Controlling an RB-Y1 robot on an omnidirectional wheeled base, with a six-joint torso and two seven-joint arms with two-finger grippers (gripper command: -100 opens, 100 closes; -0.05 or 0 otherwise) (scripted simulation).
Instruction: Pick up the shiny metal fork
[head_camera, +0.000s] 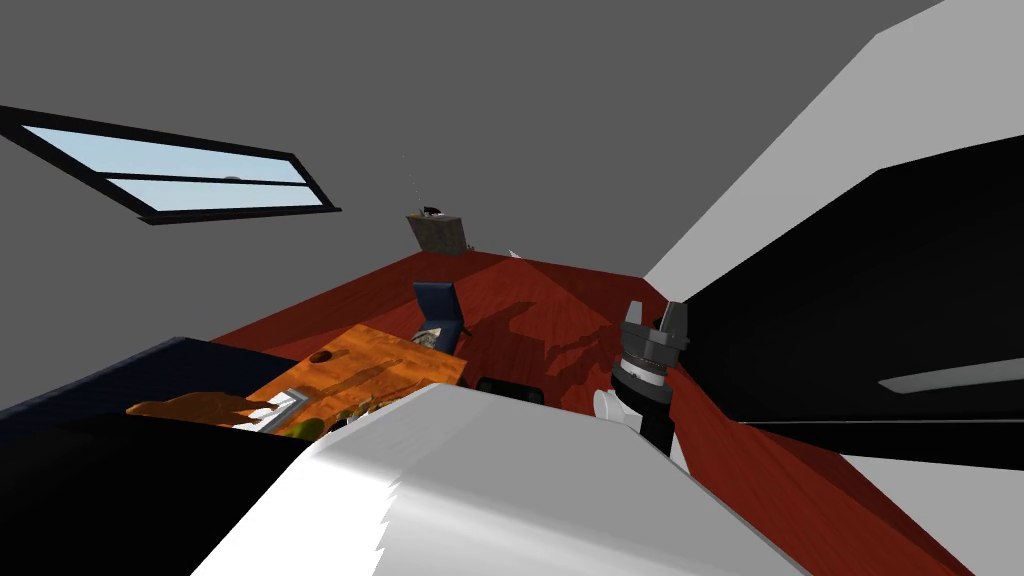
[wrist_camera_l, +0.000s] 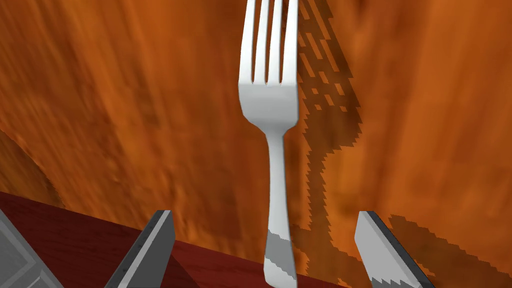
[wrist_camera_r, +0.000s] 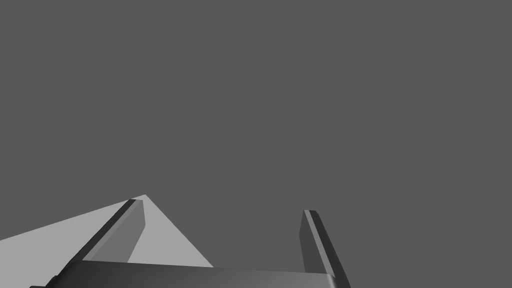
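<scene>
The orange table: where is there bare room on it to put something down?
Bare wood lies on both sides of the fork, flanked by the left gripper's open fingers. In the head view the table's far corner, toward the blue chair, looks free; its near end is crowded with small things.

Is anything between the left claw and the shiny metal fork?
Nothing visible. The shiny silver metal fork lies on the orange wooden table, its handle between the fingers of the open left claw, touching neither.
</scene>
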